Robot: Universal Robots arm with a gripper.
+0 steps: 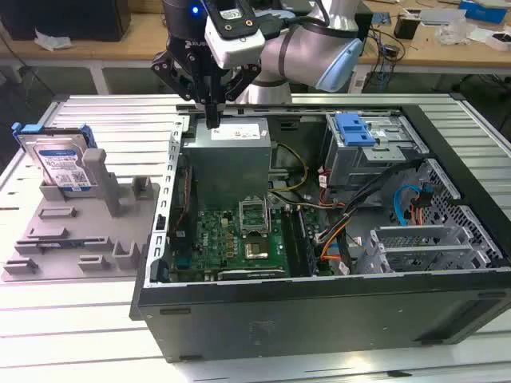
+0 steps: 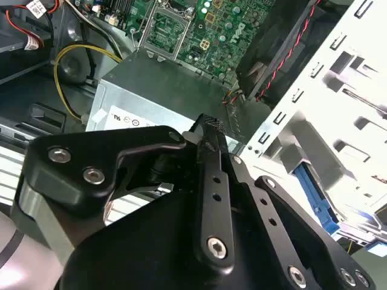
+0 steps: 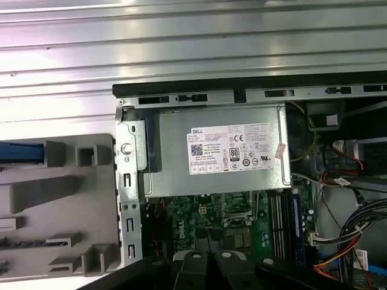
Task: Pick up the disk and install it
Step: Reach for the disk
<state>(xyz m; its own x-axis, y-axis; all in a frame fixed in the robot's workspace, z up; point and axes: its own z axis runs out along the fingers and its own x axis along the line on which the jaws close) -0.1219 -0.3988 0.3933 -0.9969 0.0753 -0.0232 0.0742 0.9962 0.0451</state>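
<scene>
Ribbed aluminium tabletop [image 1: 72,335] carries an open desktop computer case [image 1: 319,315] and, on the exterior view's left, a grey plastic fixture plate [image 1: 72,243]. A wooden workbench [image 1: 120,36] runs behind. The disk [image 1: 64,166] stands tilted on edge in the far slot of the fixture plate, label facing out and blue carrier frame around it, well apart from the arm. The gripper [image 1: 212,120] hangs above the case's rear corner, over the labelled power supply [image 1: 231,152]. Its jaws look pressed together with nothing between them, as the second wrist view's gripper [image 2: 208,128] also suggests. Below the power supply lies the green motherboard [image 1: 239,235]. A metal drive cage [image 1: 375,155] topped by a blue bracket [image 1: 355,128] sits on the exterior view's right.
</scene>
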